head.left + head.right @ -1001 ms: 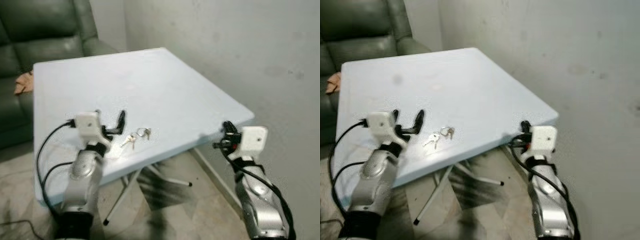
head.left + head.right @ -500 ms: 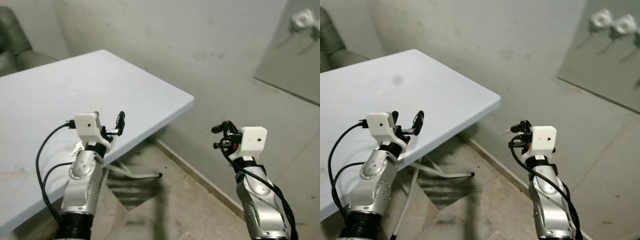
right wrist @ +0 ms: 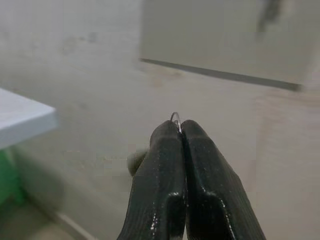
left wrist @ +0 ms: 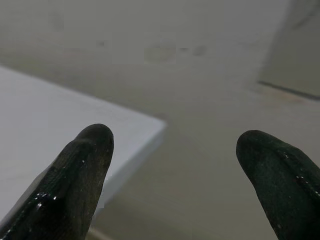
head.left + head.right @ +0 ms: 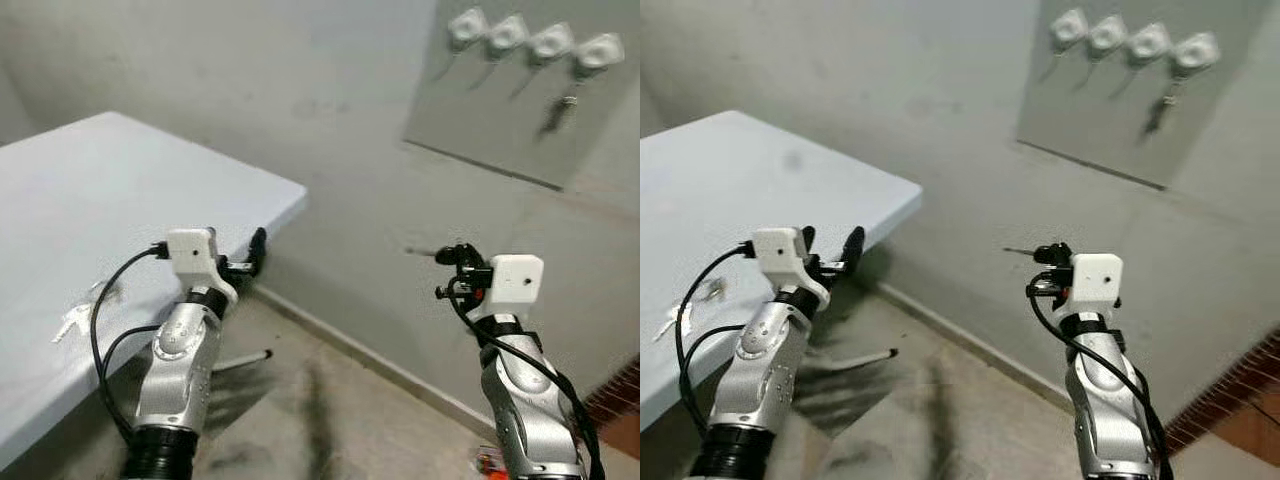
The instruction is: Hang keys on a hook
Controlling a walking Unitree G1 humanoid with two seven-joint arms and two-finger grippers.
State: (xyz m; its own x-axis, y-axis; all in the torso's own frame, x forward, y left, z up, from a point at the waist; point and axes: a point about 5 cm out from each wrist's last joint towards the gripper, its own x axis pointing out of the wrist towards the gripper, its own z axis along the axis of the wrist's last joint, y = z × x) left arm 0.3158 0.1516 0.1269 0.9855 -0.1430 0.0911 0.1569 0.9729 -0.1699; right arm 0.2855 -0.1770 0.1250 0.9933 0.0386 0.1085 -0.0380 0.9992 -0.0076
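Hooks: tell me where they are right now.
In the left eye view, four white hooks sit in a row on a grey wall panel, upper right, above the right gripper.

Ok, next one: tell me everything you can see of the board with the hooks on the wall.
The hook board is a flat, pale grey-green panel fixed to the wall, up and to the robot's right. It reads as tilted in the head views. Four white hooks run along its top edge; each casts a shadow downward. Under the rightmost hook hangs a small dark object, too blurred to identify. The other three look bare. The right gripper is well short of the board.
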